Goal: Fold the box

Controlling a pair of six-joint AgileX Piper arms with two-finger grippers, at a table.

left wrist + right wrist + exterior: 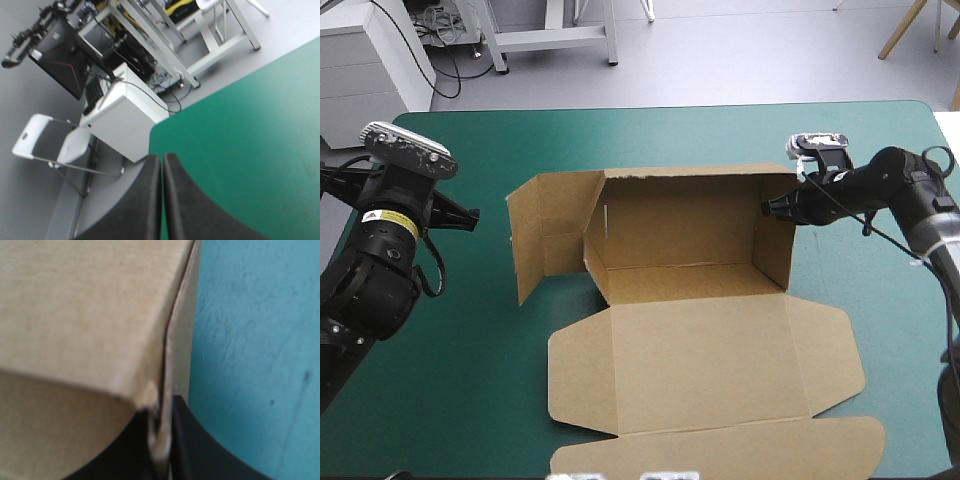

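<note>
The brown box stands mid-table as an open tray with its back and right walls raised. Its lid lies flat toward the near edge, and a left side flap stands partly up. My right gripper is at the top of the right wall. In the right wrist view the black fingers are all but shut on that wall's edge. My left gripper hovers left of the box, apart from it. In the left wrist view it is shut on nothing, above the table's far-left corner.
Bare teal-green cover lies left of the box and along the far side. The lid's front flap reaches the near table edge. Beyond the far-left corner stands a white cabinet.
</note>
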